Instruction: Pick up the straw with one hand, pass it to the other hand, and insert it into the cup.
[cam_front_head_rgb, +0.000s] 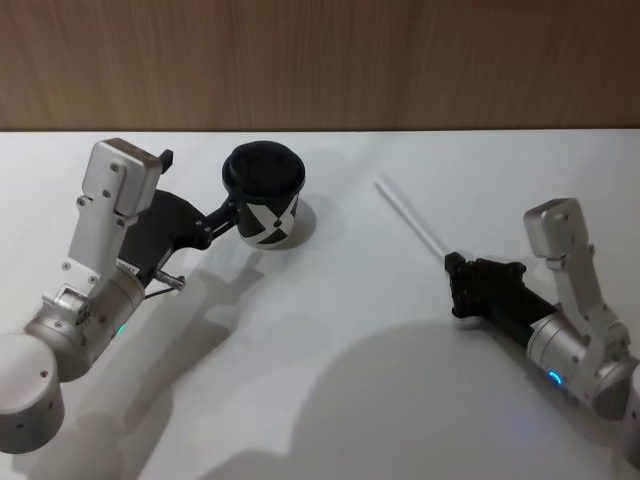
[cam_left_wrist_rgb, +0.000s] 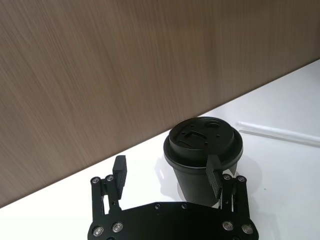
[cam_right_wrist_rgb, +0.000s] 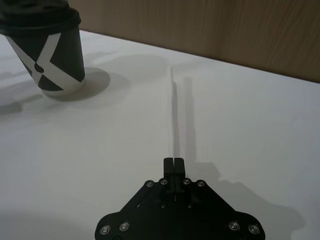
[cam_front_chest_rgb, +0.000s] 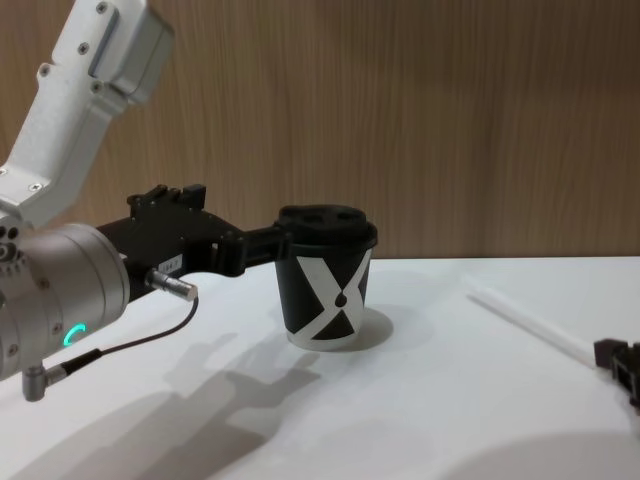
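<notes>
The white straw (cam_front_head_rgb: 410, 215) (cam_right_wrist_rgb: 173, 120) (cam_front_chest_rgb: 530, 322) runs from my right gripper (cam_front_head_rgb: 455, 275) (cam_right_wrist_rgb: 173, 162) toward the back wall, low over the table. That blocky black gripper is shut on the straw's near end. The black cup (cam_front_head_rgb: 265, 195) (cam_left_wrist_rgb: 202, 150) (cam_right_wrist_rgb: 47, 55) (cam_front_chest_rgb: 328, 285), with a white X and a domed lid, stands upright at the back left of centre. My left gripper (cam_front_head_rgb: 195, 185) (cam_left_wrist_rgb: 167, 172) (cam_front_chest_rgb: 230, 215) is open beside the cup, with one finger against the cup's upper side and the other well clear of it. The straw (cam_left_wrist_rgb: 280, 134) lies to the right of the cup.
The white table (cam_front_head_rgb: 330, 330) ends at a wooden wall (cam_front_head_rgb: 400, 60) close behind the cup. A thin black cable (cam_front_chest_rgb: 120, 345) hangs under my left wrist. Bare tabletop lies between the cup and the straw.
</notes>
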